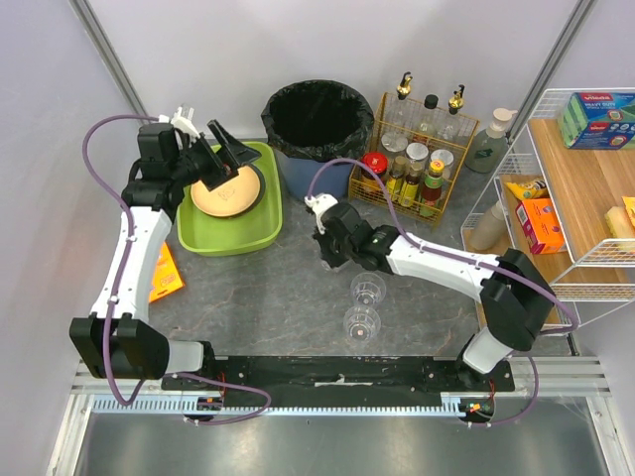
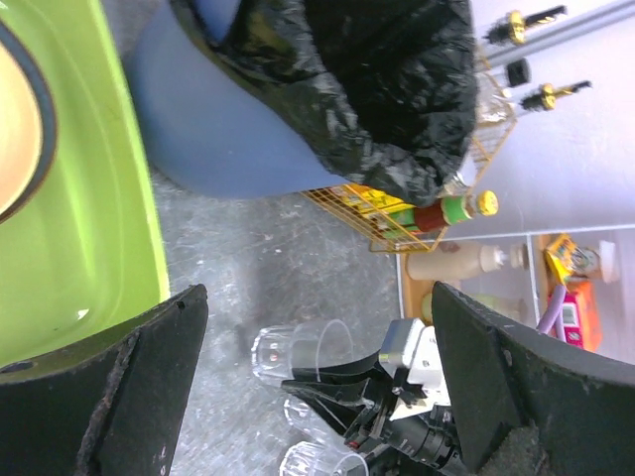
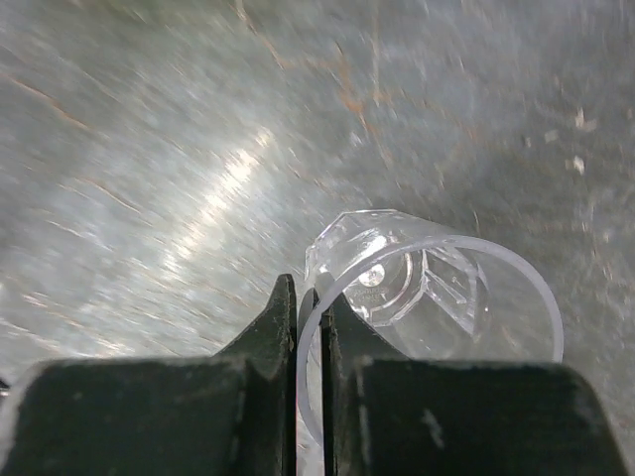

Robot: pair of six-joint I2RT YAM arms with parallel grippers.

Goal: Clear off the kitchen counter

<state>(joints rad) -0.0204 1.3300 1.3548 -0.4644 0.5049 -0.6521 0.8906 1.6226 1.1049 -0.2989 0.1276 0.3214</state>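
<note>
Nearest me, two clear glasses stand on the grey kitchen counter (image 1: 260,297). Just beyond them, my right gripper (image 3: 310,302) pinches the rim of a third glass (image 3: 437,297). Farther back, my left gripper (image 1: 230,164) hangs wide open over the plate (image 1: 224,194) in the green tub (image 1: 248,234).

From above, the right arm (image 1: 437,260) covers its own fingertips and part of the held glass (image 1: 368,289), and the labels on the bottles (image 1: 417,174) are too small to read. The left wrist view cuts the plate (image 2: 15,119) and green tub (image 2: 99,198) at its left edge, the bin (image 2: 327,89) at the top and another glass (image 2: 317,461) at the bottom. In the right wrist view the kitchen counter (image 3: 149,149) is blurred and the right gripper (image 3: 310,317) hides the glass's near rim.
</note>
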